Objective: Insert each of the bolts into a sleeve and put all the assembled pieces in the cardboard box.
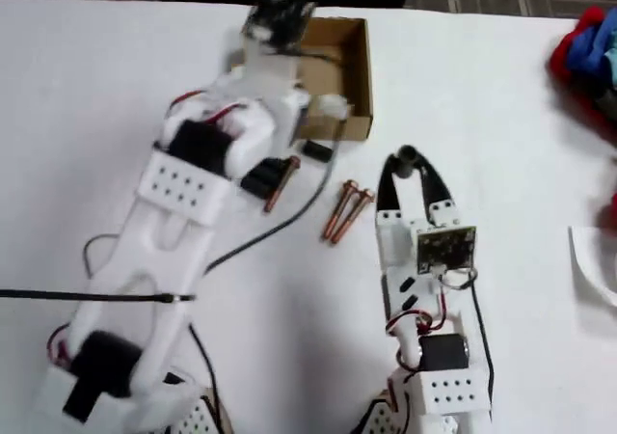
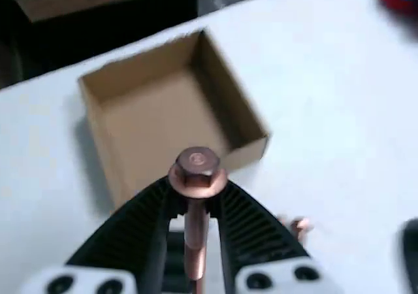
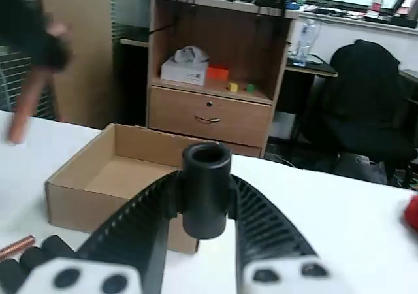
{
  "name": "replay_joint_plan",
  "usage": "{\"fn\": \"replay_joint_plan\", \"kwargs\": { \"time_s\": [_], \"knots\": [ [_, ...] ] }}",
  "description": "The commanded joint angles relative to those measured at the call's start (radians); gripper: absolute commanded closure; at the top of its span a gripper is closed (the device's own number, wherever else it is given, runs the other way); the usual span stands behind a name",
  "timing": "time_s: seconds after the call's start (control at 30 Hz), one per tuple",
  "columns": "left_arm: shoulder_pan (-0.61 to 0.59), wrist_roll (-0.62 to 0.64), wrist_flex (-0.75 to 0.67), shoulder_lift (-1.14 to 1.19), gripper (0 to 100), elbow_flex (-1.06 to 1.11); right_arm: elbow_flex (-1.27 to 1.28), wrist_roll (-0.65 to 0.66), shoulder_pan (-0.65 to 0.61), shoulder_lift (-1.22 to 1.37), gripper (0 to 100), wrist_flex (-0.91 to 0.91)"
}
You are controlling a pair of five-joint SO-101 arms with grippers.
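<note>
Box [image 2: 230, 104] looks empty. Left gripper [image 2: 196, 191] is clamped on a bolt [image 2: 197, 170] close over it; right gripper [image 3: 206, 188] pinches a sleeve [image 3: 206, 160] upright, mouth up, off to the side. I'd say carry the bolt across, line its shank with the bore, then ease it in without tilt.

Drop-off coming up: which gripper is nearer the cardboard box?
Left. Left gripper hangs over the cardboard box with a bolt; right gripper sits apart with a sleeve.

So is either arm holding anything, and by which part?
The left end effector grips a bolt by its shank, just below the head; the right end effector grips a black sleeve upright around its middle.
</note>
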Motion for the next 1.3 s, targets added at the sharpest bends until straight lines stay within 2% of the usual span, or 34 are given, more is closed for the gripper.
{"fn": "replay_joint_plan", "kwargs": {
  "time_s": [0.0, 0.23, 0.53, 0.67, 0.77, 0.97, 1.07, 1.17, 1.2, 1.27],
  "knots": [
    [0.114, 0.021, 0.034, 0.057, 97, -0.206, 0.012, 0.012, -0.024, 0.028, 97.8, -0.053],
    [0.187, 0.020, 0.068, 0.114, 97, -0.265, 0.006, 0.015, -0.027, 0.120, 97.8, -0.059],
    [0.224, 0.034, 0.037, 0.117, 97, -0.302, -0.021, 0.014, -0.027, 0.361, 97.8, -0.288],
    [0.221, 0.183, 0.038, 0.120, 97, -0.329, -0.137, 0.011, -0.027, 0.542, 97.8, -0.326],
    [0.222, 0.241, 0.038, 0.118, 97, -0.331, -0.224, -0.041, -0.019, 0.684, 97.8, -0.334],
    [0.203, 0.224, 0.015, 0.120, 97, -0.323, -0.265, -0.068, -0.004, 0.730, 97.8, -0.332],
    [0.170, 0.074, 0.018, 0.121, 97, -0.321, -0.259, -0.066, -0.004, 0.700, 97.8, -0.323],
    [0.138, -0.057, -0.060, 0.123, 97, -0.311, -0.259, -0.068, -0.004, 0.685, 97.8, -0.291],
    [0.130, -0.048, -0.117, 0.115, 97, -0.289, -0.259, -0.068, -0.005, 0.684, 97.8, -0.285],
    [0.107, 0.048, -0.261, 0.112, 97, -0.225, -0.259, -0.069, -0.008, 0.687, 97.8, -0.278]
  ]
}}
